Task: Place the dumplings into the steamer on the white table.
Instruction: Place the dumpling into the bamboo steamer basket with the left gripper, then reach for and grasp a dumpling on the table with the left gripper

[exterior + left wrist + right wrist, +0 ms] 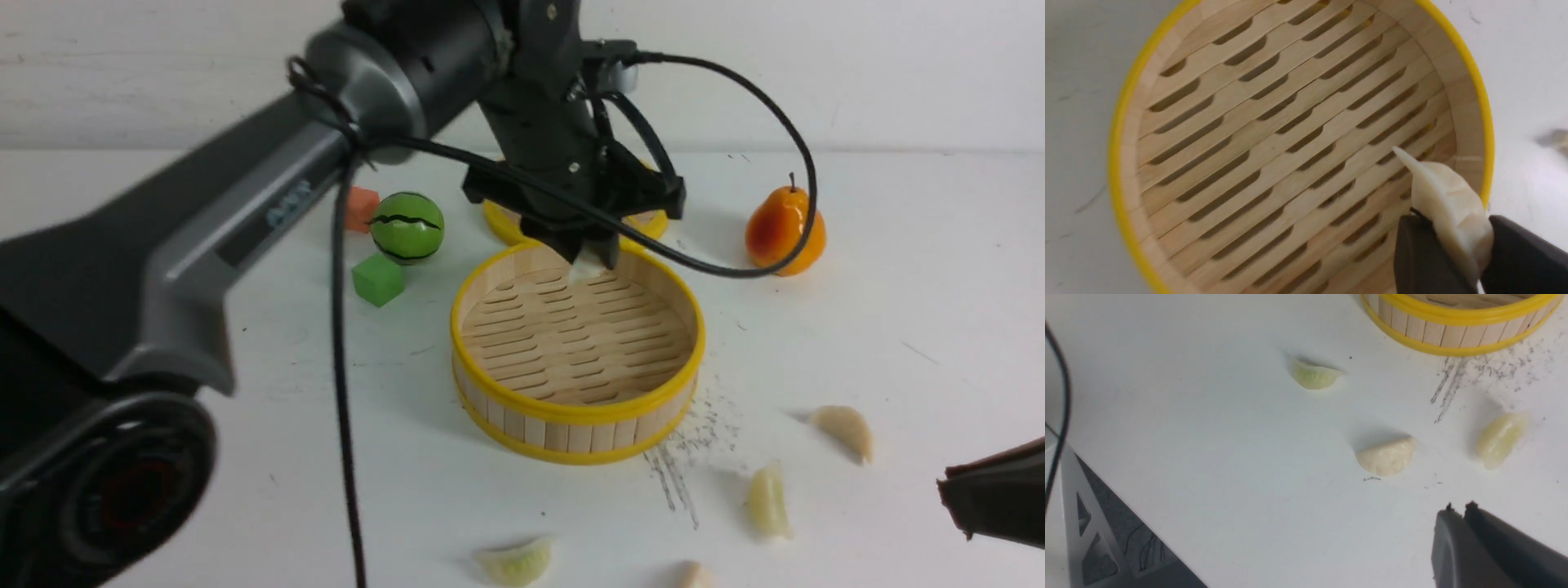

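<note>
Pinching a cream dumpling above the steamer, left claw; right claw closed, empty.

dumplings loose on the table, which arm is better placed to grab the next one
Right. The right pincer, shut, hangs close to the nearest loose dumpling; the left pincer is over the steamer, gripping another dumpling.

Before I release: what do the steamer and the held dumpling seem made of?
Steamer: looks like bamboo or light wood, matte, grain showing on slats and wall strips; its yellow rims look like smooth plastic. Dumpling in the left gripper: likely moulded plastic or rubber, cream, slight waxy sheen, crisp pleats.
</note>
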Available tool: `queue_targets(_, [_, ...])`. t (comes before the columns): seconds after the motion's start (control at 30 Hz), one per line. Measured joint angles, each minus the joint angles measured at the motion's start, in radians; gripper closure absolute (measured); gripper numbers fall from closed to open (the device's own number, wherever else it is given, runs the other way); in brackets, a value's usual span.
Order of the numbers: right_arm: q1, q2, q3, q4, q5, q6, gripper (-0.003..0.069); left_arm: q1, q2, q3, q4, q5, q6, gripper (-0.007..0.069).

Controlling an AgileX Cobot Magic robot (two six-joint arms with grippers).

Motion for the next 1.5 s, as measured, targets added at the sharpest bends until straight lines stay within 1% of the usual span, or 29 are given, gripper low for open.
queue_targets(0.13, [0.0,0.0,0.0,0.006,0.016,0.0,0.0621,0.0,0.166,-0.102,-0.007,-0.065,-0.092,0.0445])
queue_targets(0.23, [0.0,0.0,0.0,0.009,0.021,0.002,0.0617,0.001,0.246,-0.126,-0.007,-0.135,-0.126,0.0445])
queue_targets(0.4, [0.0,0.0,0.0,0.009,0.022,0.002,0.0617,0.001,0.293,-0.132,-0.011,-0.235,-0.167,0.0445])
queue_targets(0.53, [0.0,0.0,0.0,0.009,0.022,0.002,0.0617,0.001,0.293,-0.136,-0.011,-0.267,-0.179,0.044])
queue_targets(0.57, [0.0,0.0,0.0,0.009,0.022,0.002,0.0617,0.002,0.293,-0.138,-0.009,-0.268,-0.18,0.0424])
queue_targets(0.63, [0.0,0.0,0.0,0.009,0.022,0.002,0.0617,0.004,0.293,-0.138,-0.002,-0.267,-0.181,0.0356])
queue_targets(0.7, [0.0,0.0,0.0,0.009,0.022,0.002,0.0617,0.005,0.293,-0.146,0.006,-0.238,-0.181,0.0246])
queue_targets(0.73, [0.0,0.0,0.0,0.009,0.022,0.002,0.0617,0.006,0.291,-0.149,0.007,-0.222,-0.181,0.0215])
queue_targets(0.77, [0.0,0.0,0.0,0.009,0.022,0.002,0.0617,0.006,0.287,-0.164,0.008,-0.191,-0.18,0.0155])
queue_targets(0.83, [0.0,0.0,0.0,0.009,0.022,0.002,0.0615,0.006,0.267,-0.2,0.009,-0.109,-0.158,0.0075])
queue_targets(0.93, [0.0,0.0,0.0,0.009,0.022,0.002,0.0611,0.006,0.211,-0.267,0.012,0.016,-0.093,0.0024])
queue_targets(1.03, [0.0,0.0,0.0,0.009,0.021,0.002,0.0607,0.006,0.144,-0.299,0.013,0.046,-0.059,0.0022])
queue_targets(1.13, [0.0,0.0,0.0,0.009,0.021,0.002,0.0603,0.006,0.045,-0.311,0.006,0.056,-0.03,0.005])
queue_targets(1.23, [0.0,0.0,0.0,0.009,0.022,0.002,0.0599,0.007,-0.058,-0.3,-0.051,0.056,0.014,0.0085])
queue_targets(1.3, [0.0,0.0,0.0,0.009,0.023,0.002,0.0597,0.006,-0.113,-0.266,-0.076,0.056,0.04,0.0092])
queue_targets(1.4, [0.0,0.0,0.0,0.009,0.044,0.002,0.0595,0.006,-0.225,-0.143,-0.086,0.056,0.098,0.0095])
queue_targets(1.5, [0.0,-0.002,0.0,0.007,0.072,0.023,0.0591,0.006,-0.374,0.083,-0.062,0.056,0.166,0.0097])
